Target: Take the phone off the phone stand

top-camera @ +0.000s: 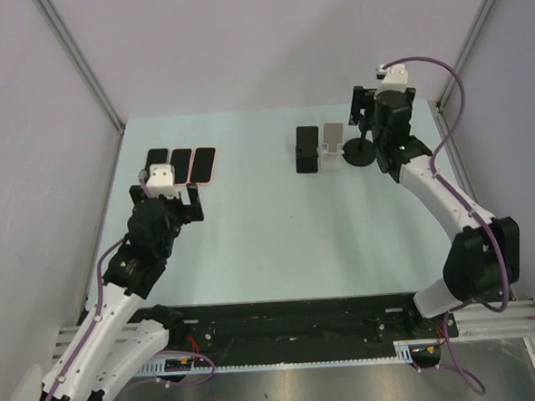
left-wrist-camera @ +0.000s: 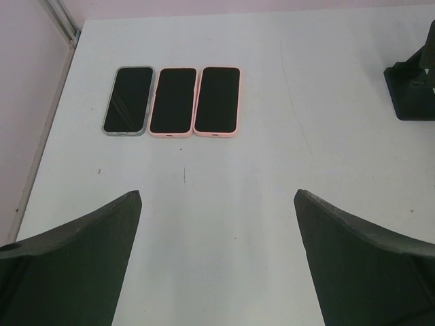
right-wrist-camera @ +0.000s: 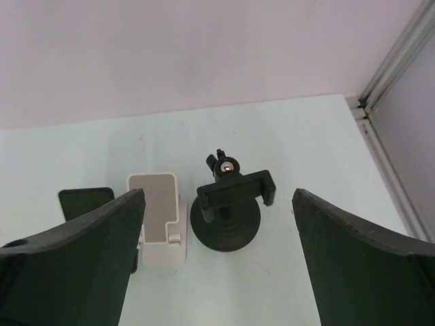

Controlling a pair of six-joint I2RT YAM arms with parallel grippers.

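On the far right of the table (top-camera: 270,237), the right gripper (right-wrist-camera: 217,204) was held wide open and empty over a row of three stands: a black stand (right-wrist-camera: 85,202) on the left, a white stand (right-wrist-camera: 162,217) in the middle and a black clamp holder (right-wrist-camera: 234,192) on the right. No phone was seen on the white stand or in the clamp holder. Whether the black stand carried one could not be told, as it was partly hidden by a finger. Three phones (left-wrist-camera: 173,100) were laid flat, side by side, at the far left, just beyond the left gripper (left-wrist-camera: 217,204), which was also spread open and empty.

The main risk was judged to lie in the crowding. With the stands set just beside one another, a neighbour could be struck or tipped by the spread fingers if the right gripper were lowered. The clamp holder, tall on its round base, could be toppled by a sideways sweep. The close-packed phones could likewise be shoved by the left gripper.
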